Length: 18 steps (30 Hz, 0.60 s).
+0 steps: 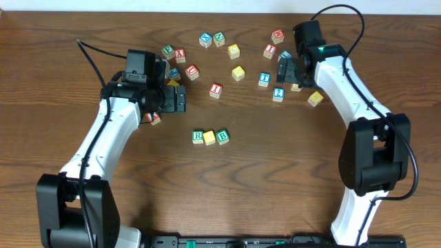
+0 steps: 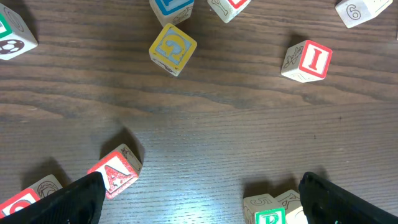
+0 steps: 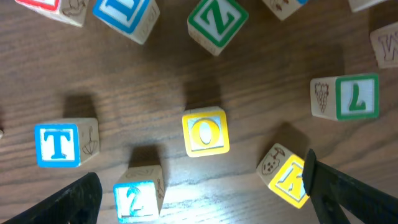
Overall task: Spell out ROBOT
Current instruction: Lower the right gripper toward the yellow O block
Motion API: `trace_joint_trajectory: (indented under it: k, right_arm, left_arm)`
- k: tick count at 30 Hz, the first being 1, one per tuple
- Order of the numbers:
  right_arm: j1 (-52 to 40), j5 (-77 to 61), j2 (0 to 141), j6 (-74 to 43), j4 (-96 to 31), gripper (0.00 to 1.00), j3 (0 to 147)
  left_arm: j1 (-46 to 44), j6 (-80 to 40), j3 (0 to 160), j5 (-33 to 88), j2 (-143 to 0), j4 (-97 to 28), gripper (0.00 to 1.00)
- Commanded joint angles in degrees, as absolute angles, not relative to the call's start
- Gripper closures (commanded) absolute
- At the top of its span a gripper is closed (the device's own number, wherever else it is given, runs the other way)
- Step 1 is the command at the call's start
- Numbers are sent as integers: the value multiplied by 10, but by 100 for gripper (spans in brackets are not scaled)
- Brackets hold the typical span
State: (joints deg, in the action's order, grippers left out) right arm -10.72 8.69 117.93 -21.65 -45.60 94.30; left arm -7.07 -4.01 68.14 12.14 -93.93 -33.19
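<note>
A row of three blocks lies mid-table: green R (image 1: pixel 198 136), a yellow block (image 1: pixel 209 137), green B (image 1: pixel 222 136). My left gripper (image 1: pixel 178 101) (image 2: pixel 199 205) is open and empty above bare wood, with a red A block (image 2: pixel 116 171) by its left finger and the green R (image 2: pixel 270 214) by its right finger. My right gripper (image 1: pixel 288 71) (image 3: pixel 205 199) is open and empty. A yellow O block (image 3: pixel 205 132) lies just ahead of it. A blue T block (image 3: pixel 59 145) (image 1: pixel 264 78) sits to the left.
Loose blocks lie around: blue 2 (image 3: pixel 138 198) (image 1: pixel 278 94), yellow K (image 3: pixel 289 177), green Z (image 3: pixel 217 22), green 7 (image 3: pixel 354 96), yellow G (image 2: pixel 172 48), red I (image 2: pixel 309 60) (image 1: pixel 216 89). More blocks are scattered along the far side of the table.
</note>
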Motion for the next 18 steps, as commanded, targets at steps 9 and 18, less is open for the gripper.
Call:
trace_joint_trajectory:
  k: [9, 18]
  right_arm:
    - [-88, 46, 1183, -130, -438, 2, 939]
    - [-88, 26, 1183, -120, -408, 15, 912]
  left_arm:
    - [-71, -30, 678, 129, -940, -334, 2]
    - [-71, -30, 678, 129, -940, -334, 2]
